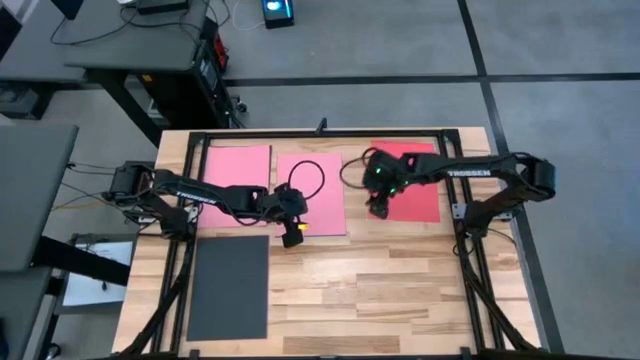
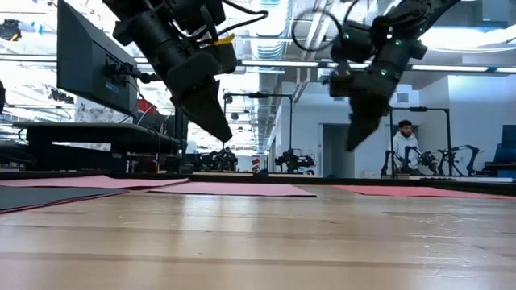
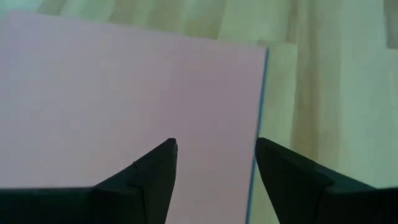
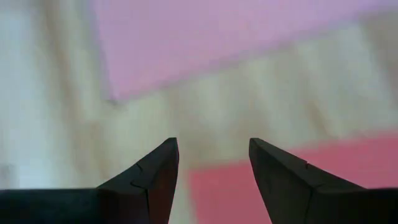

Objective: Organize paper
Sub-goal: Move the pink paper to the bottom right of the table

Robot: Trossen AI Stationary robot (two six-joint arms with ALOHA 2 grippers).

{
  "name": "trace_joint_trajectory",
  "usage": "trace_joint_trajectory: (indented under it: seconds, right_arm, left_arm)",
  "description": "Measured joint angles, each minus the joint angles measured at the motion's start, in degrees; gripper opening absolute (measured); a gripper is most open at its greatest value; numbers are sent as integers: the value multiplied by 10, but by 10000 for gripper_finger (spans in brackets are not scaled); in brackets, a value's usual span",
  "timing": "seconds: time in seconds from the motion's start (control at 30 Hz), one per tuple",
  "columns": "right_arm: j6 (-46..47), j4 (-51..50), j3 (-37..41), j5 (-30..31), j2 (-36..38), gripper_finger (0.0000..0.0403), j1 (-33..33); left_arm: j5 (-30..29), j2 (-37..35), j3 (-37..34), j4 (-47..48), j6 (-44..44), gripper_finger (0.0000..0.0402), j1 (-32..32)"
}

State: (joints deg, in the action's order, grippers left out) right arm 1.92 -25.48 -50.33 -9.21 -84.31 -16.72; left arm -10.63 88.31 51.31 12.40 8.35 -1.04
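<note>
A smooth grey floor surrounds the wooden table (image 1: 400,290). Dark desks (image 1: 130,45) stand beside it. A person (image 2: 405,145) stands far back.

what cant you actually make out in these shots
- Blue sheet: left wrist view shows only a thin edge under the pink sheet.
- Red sheet on the right: high view, partly covered by the right arm.
- Dark sheet: low view shows it edge-on only.

We see a table (image 1: 400,290) of pale, smooth wooden planks with a faint sheen. On it lie thin matt paper sheets: two pink (image 1: 311,190), red (image 1: 236,172) (image 1: 418,195), and dark grey (image 1: 230,287). The gripper fingers (image 3: 152,180) look like matt black plastic.
</note>
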Motion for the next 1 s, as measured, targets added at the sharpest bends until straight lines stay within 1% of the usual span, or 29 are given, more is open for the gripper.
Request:
trace_joint_trajectory:
  seconds: [0.17,0.33,0.47,0.6,0.73,0.87,1.0]
  right_arm:
    - [-7,80,0,-1,-50,187,29]
    - [-63,103,0,6,-111,187,57]
    - [-91,115,0,51,-154,187,90]
    - [-99,122,-2,114,-173,187,119]
    - [-101,130,-2,156,-178,187,137]
    - [-102,159,-2,177,-180,187,142]
    - [-113,195,-1,183,-182,187,138]
  left_arm:
    - [36,7,0,3,3,201,-35]
    - [60,35,0,6,-5,201,-64]
    - [63,63,4,-6,-10,201,-82]
    - [64,88,4,-15,-8,201,-93]
    - [74,109,2,-27,-5,201,-96]
    - [81,124,3,-30,3,201,-96]
    - [92,136,5,-38,5,201,-96]
